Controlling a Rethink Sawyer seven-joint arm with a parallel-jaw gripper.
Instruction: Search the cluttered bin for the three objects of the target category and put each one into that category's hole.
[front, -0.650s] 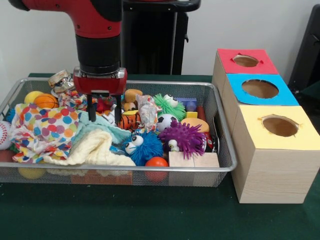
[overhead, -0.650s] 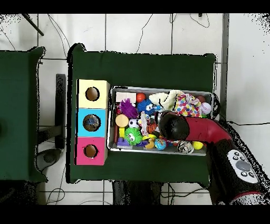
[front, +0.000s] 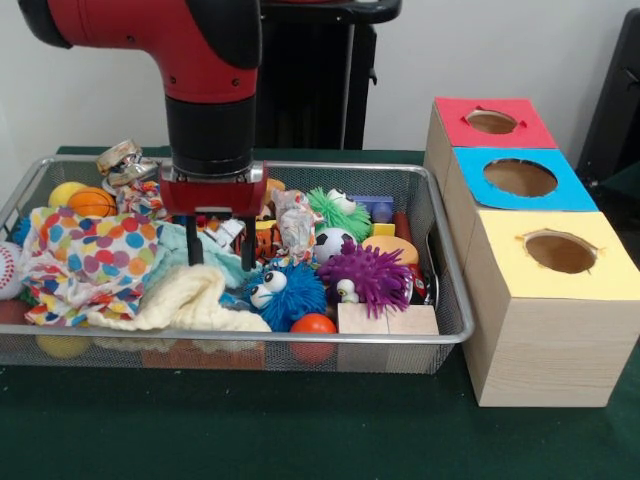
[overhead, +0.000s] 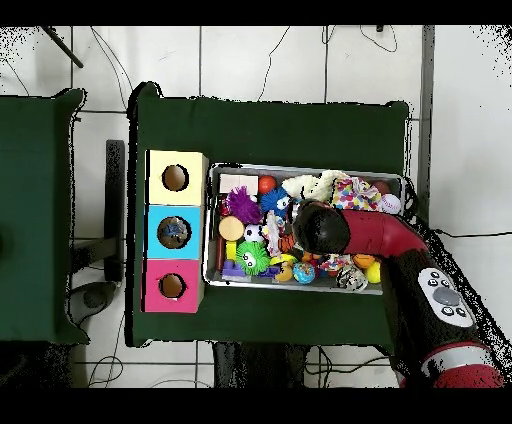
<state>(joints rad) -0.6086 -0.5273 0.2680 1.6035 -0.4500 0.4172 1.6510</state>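
Observation:
The wire mesh bin is full of toys, cloths and balls; it also shows in the overhead view. A crumpled whitish piece of wrap with coloured dots lies in the middle of the bin, just right of my gripper. My gripper is lowered into the bin over a teal cloth, with its two black fingers apart and nothing clearly held. In the overhead view the arm's wrist covers the gripper. No bottle shows clearly.
Three wooden boxes stand beside the bin, each with a hole: red top, blue top, yellow top. A crushed silver can lies at the bin's far left corner. Polka-dot cloth, cream cloth and fuzzy toys crowd the bin.

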